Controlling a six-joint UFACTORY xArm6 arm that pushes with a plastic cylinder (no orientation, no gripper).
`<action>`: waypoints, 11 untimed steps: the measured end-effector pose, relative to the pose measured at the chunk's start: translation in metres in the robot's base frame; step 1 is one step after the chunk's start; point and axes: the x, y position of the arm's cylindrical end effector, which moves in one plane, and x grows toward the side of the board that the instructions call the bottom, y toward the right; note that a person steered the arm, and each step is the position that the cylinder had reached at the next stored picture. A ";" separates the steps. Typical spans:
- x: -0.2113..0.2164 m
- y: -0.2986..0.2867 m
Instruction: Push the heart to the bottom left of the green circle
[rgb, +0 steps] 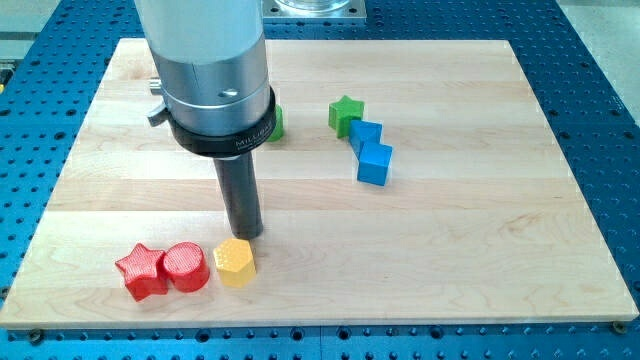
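A pale wooden board (480, 250) lies on a blue perforated bench (600, 100). Taking the yellow hexagon block (235, 262) near the board's bottom edge as the mark: a red cylinder (186, 267) sits just to its left, a red star (142, 271) beyond that. Up and to its right stand a green star (346, 114) and a blue block (371, 151), touching; a green block (276, 122) peeks out almost straight above

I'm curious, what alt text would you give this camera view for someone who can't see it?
A dark rod's tip rests on a wooden board, just above a yellow hexagon block. Beside that block sit a red cylinder and red star; a green star and blue blocks lie further up.
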 end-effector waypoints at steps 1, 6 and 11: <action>0.013 -0.038; -0.191 -0.069; -0.189 0.025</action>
